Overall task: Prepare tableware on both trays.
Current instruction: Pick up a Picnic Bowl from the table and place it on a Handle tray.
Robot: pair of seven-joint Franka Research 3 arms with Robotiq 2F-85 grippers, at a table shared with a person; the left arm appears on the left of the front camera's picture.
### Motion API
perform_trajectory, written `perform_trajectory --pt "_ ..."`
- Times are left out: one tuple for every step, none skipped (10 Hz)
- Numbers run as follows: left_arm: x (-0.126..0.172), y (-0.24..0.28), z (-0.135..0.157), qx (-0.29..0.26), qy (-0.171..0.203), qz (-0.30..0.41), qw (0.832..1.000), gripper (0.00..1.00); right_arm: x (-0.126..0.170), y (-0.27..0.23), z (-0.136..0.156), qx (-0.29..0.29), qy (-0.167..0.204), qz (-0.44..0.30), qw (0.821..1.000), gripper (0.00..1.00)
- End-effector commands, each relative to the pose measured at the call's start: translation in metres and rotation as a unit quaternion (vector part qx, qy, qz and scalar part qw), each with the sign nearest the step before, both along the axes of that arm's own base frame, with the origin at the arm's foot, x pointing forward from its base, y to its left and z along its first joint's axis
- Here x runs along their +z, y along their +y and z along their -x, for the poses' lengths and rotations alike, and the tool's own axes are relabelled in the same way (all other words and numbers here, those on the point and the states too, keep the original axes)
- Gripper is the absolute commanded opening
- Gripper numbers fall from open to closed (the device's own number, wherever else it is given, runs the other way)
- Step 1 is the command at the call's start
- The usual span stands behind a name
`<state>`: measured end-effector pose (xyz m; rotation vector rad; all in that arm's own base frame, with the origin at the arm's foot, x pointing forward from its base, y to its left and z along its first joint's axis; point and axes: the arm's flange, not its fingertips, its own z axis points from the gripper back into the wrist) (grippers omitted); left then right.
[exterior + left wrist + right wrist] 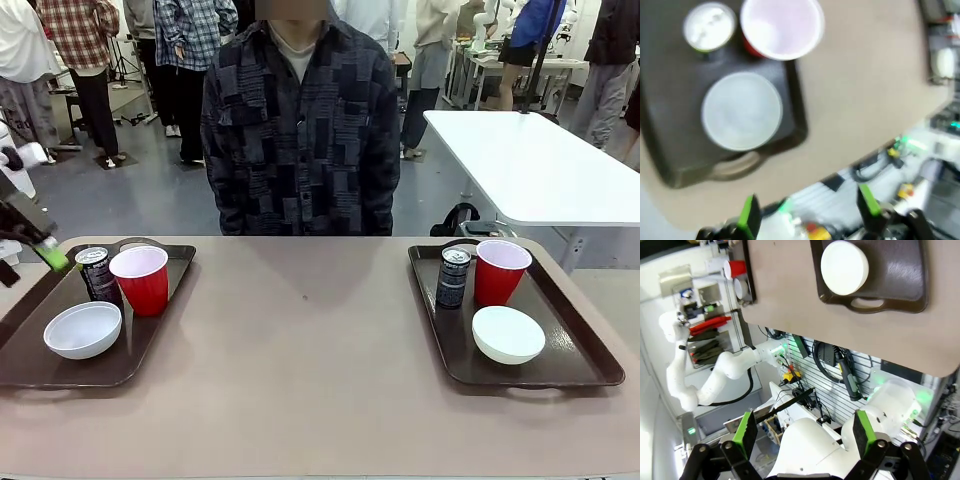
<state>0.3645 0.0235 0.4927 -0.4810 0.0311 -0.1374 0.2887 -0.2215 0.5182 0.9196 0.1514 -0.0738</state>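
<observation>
The left tray (pixel 30 345) carries a dark can (pixel 97 272), a red cup (pixel 140 280) and a white bowl (pixel 83 329). On the right tray (pixel 570 345) stand a can (pixel 453 276), a red cup (pixel 500 271) and a bowl (pixel 508 333). My left gripper (pixel 42 252) hangs at the left tray's outer edge, and in the left wrist view it (pixel 809 210) is open and empty above the table's near edge, with the bowl (pixel 741 110), cup (pixel 782 25) and can (pixel 709 27) beyond it. My right gripper (pixel 804 434) is open and empty, off the table's near side, short of the right tray (pixel 905 280) and its bowl (pixel 844 267).
A person (pixel 300 130) in a dark patterned shirt stands at the far side of the table (pixel 300 350). A white table (pixel 540 165) stands behind on the right. Cables and the robot's base (pixel 805 440) lie below the right gripper.
</observation>
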Motion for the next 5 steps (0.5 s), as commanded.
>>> perform_trajectory --pt "0.013 0.060 -0.034 -0.013 0.136 0.178 0.975 1.00 0.000 0.002 0.001 0.000 0.002 -0.002 1.000 1.00" --pt "0.013 0.096 -0.047 -0.024 0.152 0.241 0.958 1.00 0.000 0.002 0.001 0.000 0.002 -0.002 1.000 1.00" --pt "0.009 0.127 -0.049 -0.014 0.160 0.294 0.942 1.00 0.000 0.002 0.001 0.000 0.002 -0.002 1.000 1.00" --pt "0.002 0.150 -0.051 0.002 0.163 0.317 0.934 1.00 0.000 0.002 0.001 0.000 0.002 -0.002 1.000 1.00" --pt "-0.003 0.165 -0.050 0.018 0.157 0.321 0.934 1.00 0.000 0.002 0.001 0.000 0.002 -0.002 1.000 1.00"
